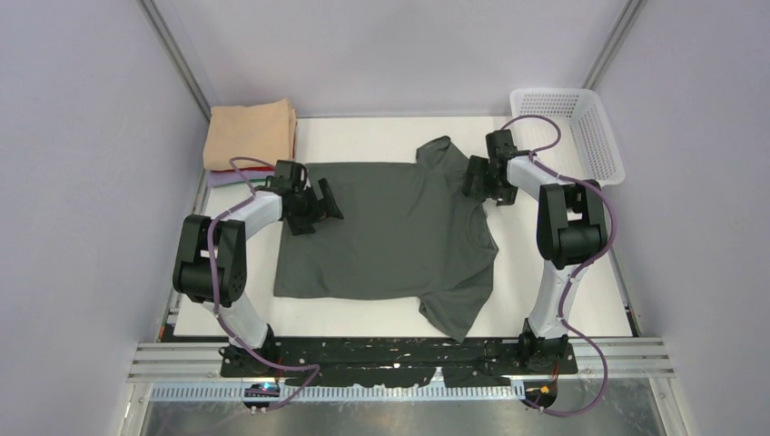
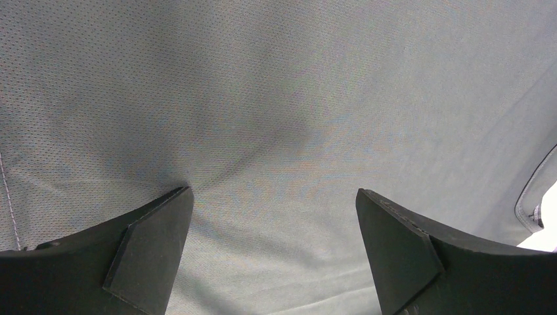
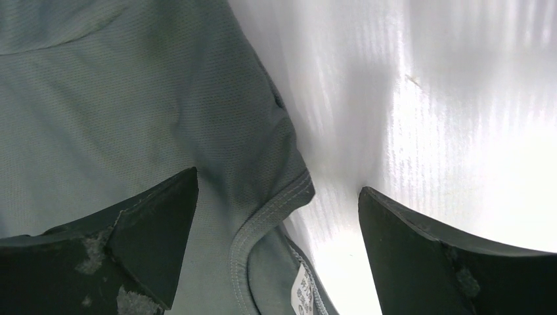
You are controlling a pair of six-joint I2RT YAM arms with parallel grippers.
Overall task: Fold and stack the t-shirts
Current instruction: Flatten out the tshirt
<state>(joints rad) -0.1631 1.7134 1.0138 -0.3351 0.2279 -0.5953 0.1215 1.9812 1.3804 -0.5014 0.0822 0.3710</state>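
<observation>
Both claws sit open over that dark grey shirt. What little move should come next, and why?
Probably the right claw should dip and pinch the collar: its open jaws straddle that edge, one over cloth, one over bare table. The dark grey t-shirt lies flat, unfolded; the left claw is open too.

Your left gripper [image 1: 320, 203], low, angled downward, jaws wide apart; your right gripper [image 1: 474, 178], the same.
</observation>
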